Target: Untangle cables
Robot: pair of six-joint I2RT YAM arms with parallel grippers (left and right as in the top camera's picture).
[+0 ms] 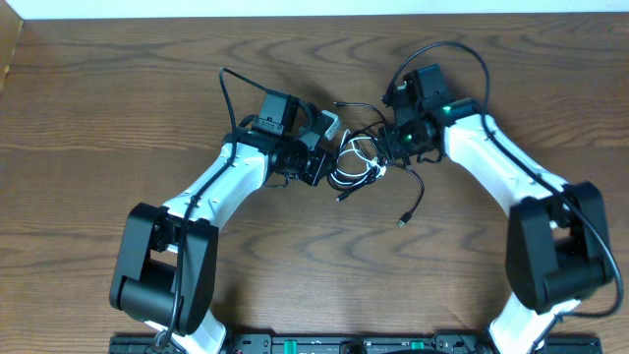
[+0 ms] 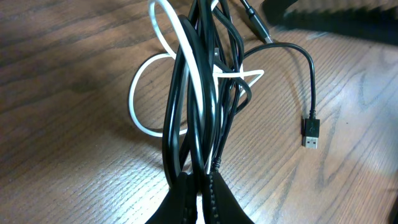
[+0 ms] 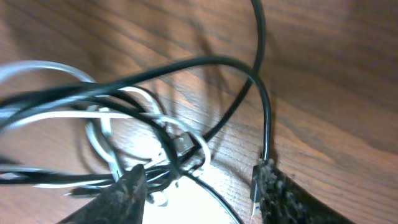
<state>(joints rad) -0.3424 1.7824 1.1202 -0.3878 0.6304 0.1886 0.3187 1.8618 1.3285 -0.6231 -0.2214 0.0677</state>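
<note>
nearest you, the black cable (image 2: 311, 87) trails a free tail toward the near edge of the counter (image 1: 98, 98), ending in a usb plug (image 1: 401, 221) lying flat. if that tail gets drawn through a loop, the plug will likely catch and lock the knot.

behind it, about mid-counter, the cables (image 1: 359, 162) sit as one knotted bunch, with the white cable (image 2: 132, 96) looped through the black strands. your left end effector (image 2: 200, 193) is clenched on a single black strand. pull from there and you'll probably tighten the tangle, or just drag the whole bunch.

your right end effector (image 3: 198, 177) is released, jaws apart over crossing black and white strands — close it here and it may pinch both, and the two arms would fight over one knot.

farther back, the right arm's own wire (image 1: 447, 42) arcs close by — a wide sweep could snag it.
</note>
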